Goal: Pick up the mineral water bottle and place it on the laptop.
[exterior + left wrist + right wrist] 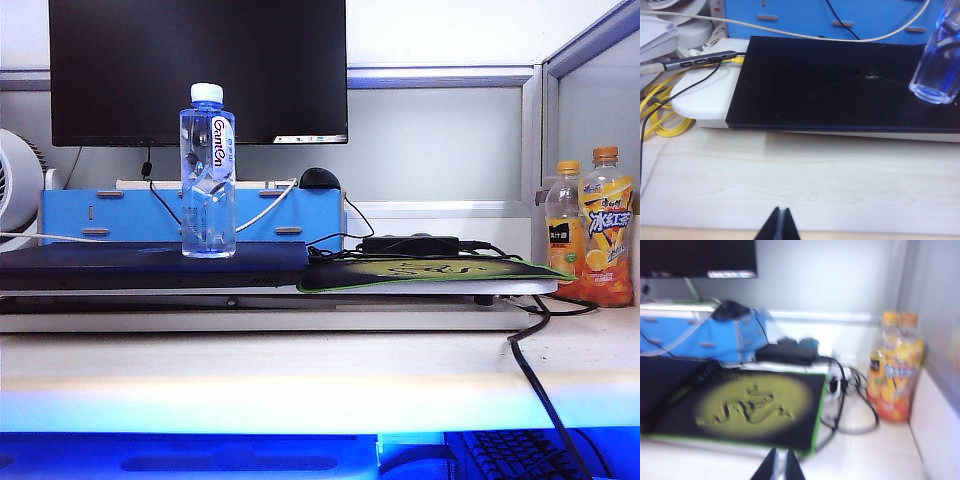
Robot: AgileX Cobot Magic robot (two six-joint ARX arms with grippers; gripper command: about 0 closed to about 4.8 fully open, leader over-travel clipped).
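mineral water bottle (208, 172) stood upright on laptop (120, 262) | placement looked complete | left gripper (779, 223) closed, empty | right gripper (778, 465) nearly closed, blurred, empty

Pale wooden table (790, 170). A white stand (705, 95) is set toward its back edge; two orange drink bottles (592, 240) are stood at the back right corner, and yellow cable (660, 115) is coiled at the left.
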